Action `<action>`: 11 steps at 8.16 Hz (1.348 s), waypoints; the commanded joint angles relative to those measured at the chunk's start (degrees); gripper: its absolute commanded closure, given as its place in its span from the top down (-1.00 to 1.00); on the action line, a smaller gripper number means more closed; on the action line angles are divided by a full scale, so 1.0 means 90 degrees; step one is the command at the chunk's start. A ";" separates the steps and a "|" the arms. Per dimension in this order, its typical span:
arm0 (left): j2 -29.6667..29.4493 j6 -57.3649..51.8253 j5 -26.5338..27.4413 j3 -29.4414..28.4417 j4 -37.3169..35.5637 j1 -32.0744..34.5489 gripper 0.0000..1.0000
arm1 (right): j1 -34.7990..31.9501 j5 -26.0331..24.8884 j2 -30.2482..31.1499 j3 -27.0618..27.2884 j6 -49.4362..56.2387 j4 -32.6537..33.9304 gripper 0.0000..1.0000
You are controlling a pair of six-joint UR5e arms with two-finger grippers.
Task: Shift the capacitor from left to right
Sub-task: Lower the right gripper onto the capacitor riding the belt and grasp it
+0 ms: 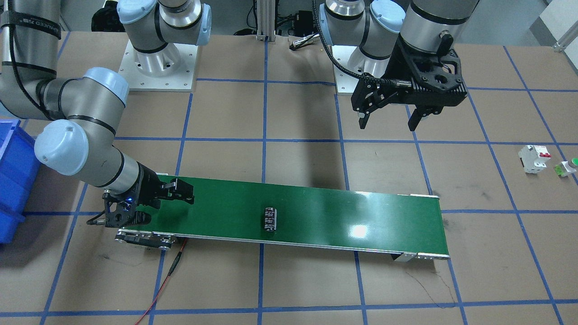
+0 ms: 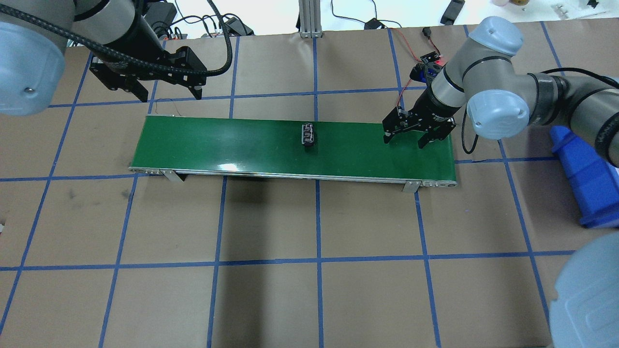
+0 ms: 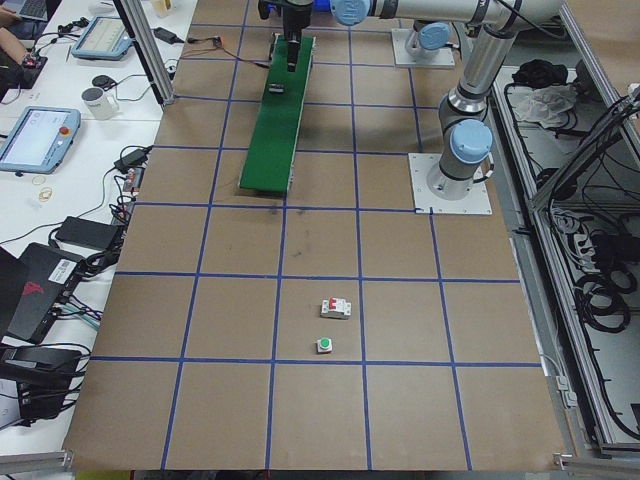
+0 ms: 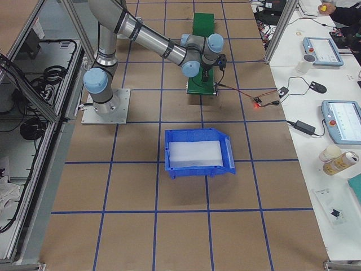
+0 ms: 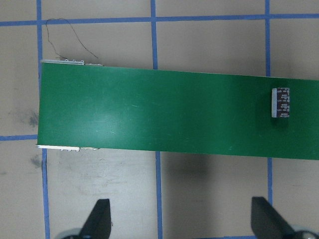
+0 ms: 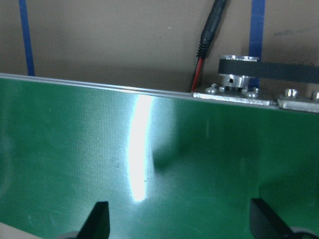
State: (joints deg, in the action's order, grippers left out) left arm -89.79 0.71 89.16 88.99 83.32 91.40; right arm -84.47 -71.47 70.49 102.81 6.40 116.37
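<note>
The small black cylindrical capacitor with silvery markings [image 2: 308, 134] is lying on its side about midway along the long green conveyor belt [image 2: 232, 150], touching neither claw. We are holding our left claw [image 2: 170, 95] raised by the belt's left half with its fingers apart, which we are reading as keeping out of the part's way. Our right claw [image 2: 404, 141] is hanging low over the belt's right end, fingers likewise spread and empty, probably placed to take the capacitor there.

The brown paper-covered table with a blue tape grid [image 2: 309, 270] is carrying the belt. A white boxy breaker with red tabs [image 1: 534, 158] and a green-capped button [image 1: 568, 167] are sitting well off the belt's left end, and a blue plastic bin [image 4: 197, 149] is sitting beyond its right end. White benches with tablets and cables [image 4: 316, 107] are running along the side of the belt away from the robot.
</note>
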 commanded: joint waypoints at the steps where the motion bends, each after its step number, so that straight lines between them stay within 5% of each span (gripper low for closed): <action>1: -0.0004 -0.0001 -0.0024 0.0005 0.0000 0.0001 1.00 | 0.0000 0.0011 -0.0030 -0.0007 -0.0281 0.0116 1.00; 11: -0.0004 -0.0001 -0.0024 0.0015 0.0000 0.0001 1.00 | -0.0565 0.0001 -0.0049 -0.0027 -0.1930 0.0701 1.00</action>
State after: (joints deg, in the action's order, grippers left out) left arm -89.82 0.70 88.95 89.12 83.32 91.41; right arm -87.63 -71.36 70.18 102.60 -6.67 120.69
